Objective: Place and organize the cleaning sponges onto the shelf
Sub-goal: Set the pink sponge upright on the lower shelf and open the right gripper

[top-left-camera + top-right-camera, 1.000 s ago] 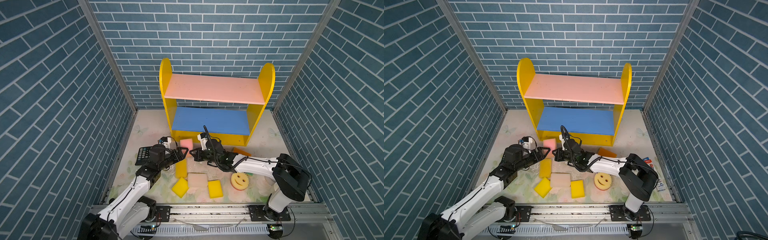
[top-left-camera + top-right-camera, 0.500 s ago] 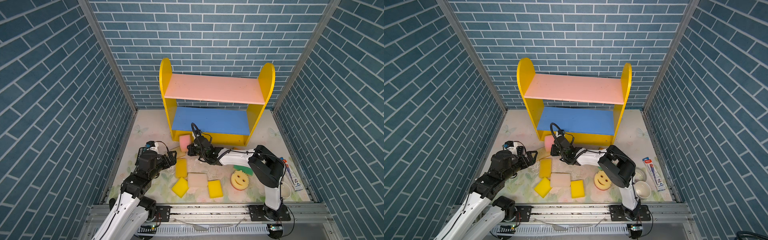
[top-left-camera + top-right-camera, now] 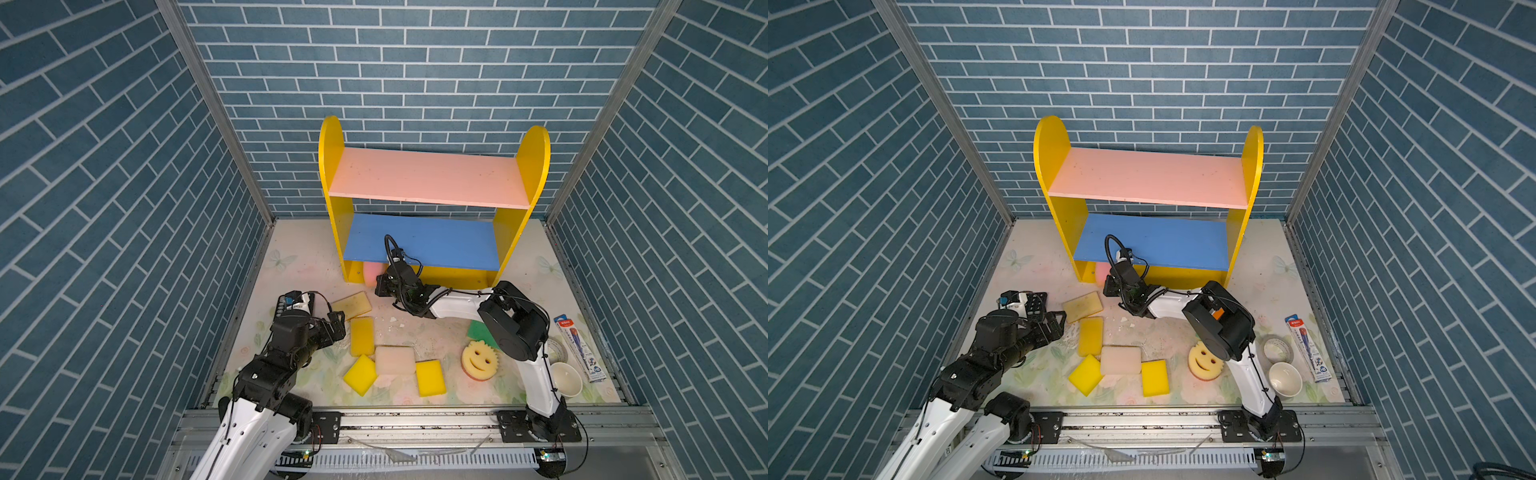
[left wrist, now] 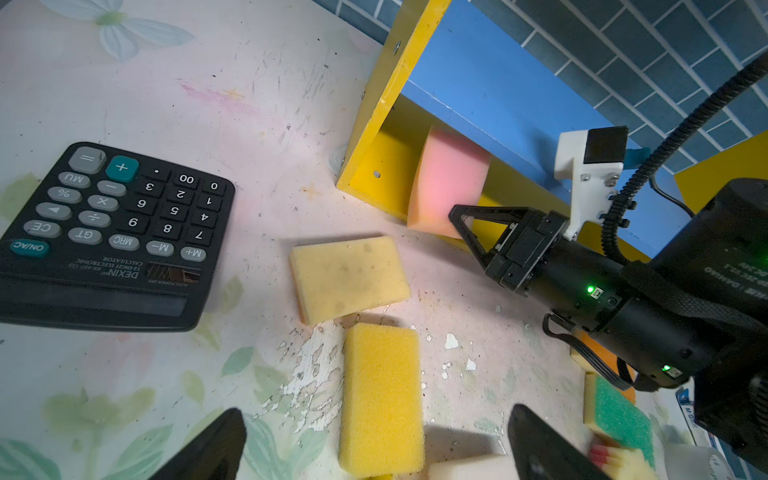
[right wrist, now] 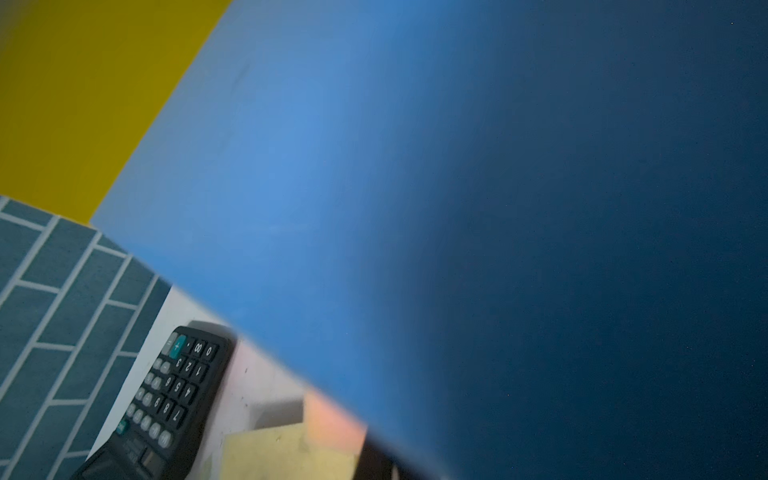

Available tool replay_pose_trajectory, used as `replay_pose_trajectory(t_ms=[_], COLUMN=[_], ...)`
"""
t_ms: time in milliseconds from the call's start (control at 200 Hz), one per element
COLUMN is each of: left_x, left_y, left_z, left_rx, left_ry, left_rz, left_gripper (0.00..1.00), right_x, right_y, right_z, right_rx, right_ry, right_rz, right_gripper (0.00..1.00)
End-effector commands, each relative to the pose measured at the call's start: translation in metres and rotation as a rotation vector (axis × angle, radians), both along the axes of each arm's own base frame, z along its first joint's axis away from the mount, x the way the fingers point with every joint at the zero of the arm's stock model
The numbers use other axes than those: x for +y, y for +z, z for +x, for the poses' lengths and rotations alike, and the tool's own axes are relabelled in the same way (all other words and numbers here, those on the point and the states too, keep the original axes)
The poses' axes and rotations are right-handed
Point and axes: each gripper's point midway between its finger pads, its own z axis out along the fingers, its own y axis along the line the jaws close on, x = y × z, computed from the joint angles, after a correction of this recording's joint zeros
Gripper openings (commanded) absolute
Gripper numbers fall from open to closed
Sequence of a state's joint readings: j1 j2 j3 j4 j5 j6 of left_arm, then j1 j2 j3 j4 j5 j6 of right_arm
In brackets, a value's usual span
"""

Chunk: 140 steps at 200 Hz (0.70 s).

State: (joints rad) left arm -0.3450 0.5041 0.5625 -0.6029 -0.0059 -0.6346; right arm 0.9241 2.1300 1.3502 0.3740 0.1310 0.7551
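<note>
Jaws together, the right gripper (image 4: pixel 455 214) is touching the pink rectangular foam sponge (image 4: pixel 446 178) standing at the base of the yellow wooden shelf (image 4: pixel 386 83). The left gripper (image 4: pixel 376 411), jaws apart, is hovering over a yellow foam sponge (image 4: pixel 382 370).

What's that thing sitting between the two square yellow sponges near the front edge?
A whitish sponge lies between the left yellow sponge and the right yellow sponge. Both top views show it.

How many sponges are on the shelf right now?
1: the pink rectangular foam sponge, standing tilted at the left end of the base level of the yellow wooden shelf, under its blue board. Deeper parts of that level are hidden.
</note>
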Motion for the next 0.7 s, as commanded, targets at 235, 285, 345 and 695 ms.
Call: replay_pose_trajectory(t_ms=[235, 285, 345, 695], left_x=[-0.002, -0.002, -0.002, -0.003], left_y=[-0.010, -0.011, -0.012, -0.012], left_z=[-0.002, -0.003, -0.004, -0.005], left_rx=[0.038, 0.039, 0.046, 0.043], left_ry=[-0.020, -0.020, -0.016, -0.019], left_rz=[0.010, 0.009, 0.006, -0.007], left_gripper=[1.00, 1.00, 1.00, 1.00], right_x=[-0.005, -0.003, -0.001, -0.022], right_y=[-0.032, -0.034, -0.038, -0.057], right_z=[0.028, 0.030, 0.031, 0.024], right_rx=[0.013, 0.011, 0.015, 0.064], right_ry=[-0.222, -0.225, -0.225, -0.277], right_rz=[0.075, 0.075, 0.071, -0.008], right_gripper=[0.00, 0.02, 0.04, 0.33])
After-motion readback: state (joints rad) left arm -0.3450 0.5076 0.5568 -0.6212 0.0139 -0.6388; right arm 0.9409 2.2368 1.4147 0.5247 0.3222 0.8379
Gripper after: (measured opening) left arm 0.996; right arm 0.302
